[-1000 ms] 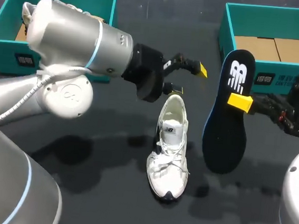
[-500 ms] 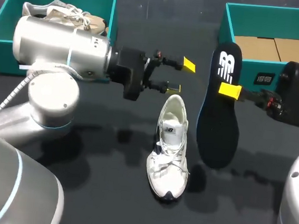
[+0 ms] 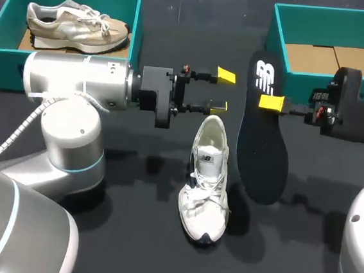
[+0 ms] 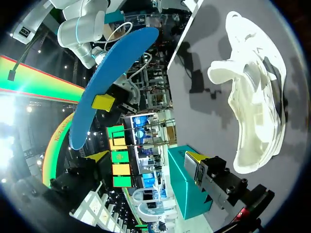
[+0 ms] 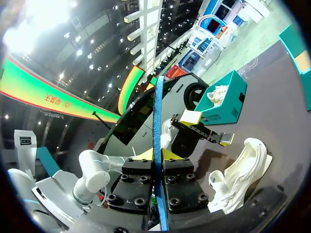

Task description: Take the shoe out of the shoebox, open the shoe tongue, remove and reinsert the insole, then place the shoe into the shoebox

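The white shoe (image 3: 207, 178) lies on the dark table (image 3: 127, 234) at the middle. Its toe points to the near edge and its heel to the far side, well apart from both boxes.

The left gripper (image 3: 220, 90) comes in from the left and hangs just beyond the heel. Its two yellow tips stand wide apart with nothing between them, and the nearer tip is well above the heel rim.

The right gripper (image 3: 272, 104) is clamped on the dark insole (image 3: 262, 138) near its heel end, one finger on each face. In the right wrist view the insole (image 5: 158, 126) shows edge-on between the fingers. It hangs lengthwise just right of the shoe, logo end far and toe end near. Only a narrow strip of table shows between the two. I cannot tell whether its low end touches the table.

The right shoebox (image 3: 279, 36) stands at the far right, its near wall just behind the right gripper. The left shoebox (image 3: 7, 10) at the far left holds a beige shoe (image 3: 76, 24).
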Controlling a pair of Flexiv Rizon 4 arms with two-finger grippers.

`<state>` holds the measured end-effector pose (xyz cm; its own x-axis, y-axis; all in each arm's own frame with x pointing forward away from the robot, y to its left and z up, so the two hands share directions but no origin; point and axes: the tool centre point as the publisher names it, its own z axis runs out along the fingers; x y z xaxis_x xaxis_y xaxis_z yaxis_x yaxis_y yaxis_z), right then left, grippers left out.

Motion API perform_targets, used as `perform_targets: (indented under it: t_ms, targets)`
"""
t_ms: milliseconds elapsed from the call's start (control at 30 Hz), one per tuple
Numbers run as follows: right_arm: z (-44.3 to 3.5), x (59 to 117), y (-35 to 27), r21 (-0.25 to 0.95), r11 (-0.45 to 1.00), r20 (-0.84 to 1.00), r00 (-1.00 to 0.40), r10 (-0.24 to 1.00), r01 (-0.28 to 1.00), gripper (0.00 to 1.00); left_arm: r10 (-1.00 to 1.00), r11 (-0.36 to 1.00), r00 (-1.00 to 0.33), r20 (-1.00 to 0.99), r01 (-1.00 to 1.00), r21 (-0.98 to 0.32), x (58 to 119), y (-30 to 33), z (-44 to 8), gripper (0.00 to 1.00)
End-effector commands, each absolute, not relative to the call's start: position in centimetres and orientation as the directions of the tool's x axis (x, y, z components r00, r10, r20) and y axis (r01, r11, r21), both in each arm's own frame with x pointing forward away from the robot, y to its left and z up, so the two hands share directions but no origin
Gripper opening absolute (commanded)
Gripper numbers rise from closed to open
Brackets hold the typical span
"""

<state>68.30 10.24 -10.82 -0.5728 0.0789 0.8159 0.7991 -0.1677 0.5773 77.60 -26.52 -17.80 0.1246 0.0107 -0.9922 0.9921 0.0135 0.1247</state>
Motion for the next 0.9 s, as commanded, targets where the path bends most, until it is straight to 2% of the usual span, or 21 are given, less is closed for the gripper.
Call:
perform_targets:
  t_ms: [33,500,567,667,833,900]
  targets:
    - [-12.5,71.3,11.3,0.439,-0.157,0.898,-0.433,0.071,0.885,0.0,-0.051,0.004,0.13,-0.99,0.992,0.13,77.2,-26.3,-17.4,1.0]
    - [-12.9,71.7,11.2,0.424,-0.168,0.905,-0.416,0.082,0.89,0.0,-0.053,-0.014,0.136,-0.989,0.99,0.137,77.1,-26.3,-17.1,1.0]
    - [-13.4,72.6,11.2,0.374,-0.161,0.924,-0.353,0.146,0.913,0.0,-0.047,-0.026,0.134,-0.99,0.991,0.135,77.1,-26.4,-17.1,1.0]
    - [-13.9,74.2,10.8,0.295,-0.181,0.948,-0.263,0.181,0.938,0.0,-0.03,-0.022,0.141,-0.99,0.99,0.142,76.8,-26.2,-17.1,1.0]
    - [-14.7,76.7,10.4,0.185,-0.195,0.972,-0.15,0.179,0.963,0.0,-0.029,-0.036,0.136,-0.99,0.99,0.137,76.7,-25.9,-16.7,1.0]
    - [-15.0,77.5,10.0,0.153,-0.255,0.98,-0.112,0.167,0.955,0.0,-0.028,-0.038,0.131,-0.991,0.991,0.132,76.8,-25.8,-16.5,1.0]
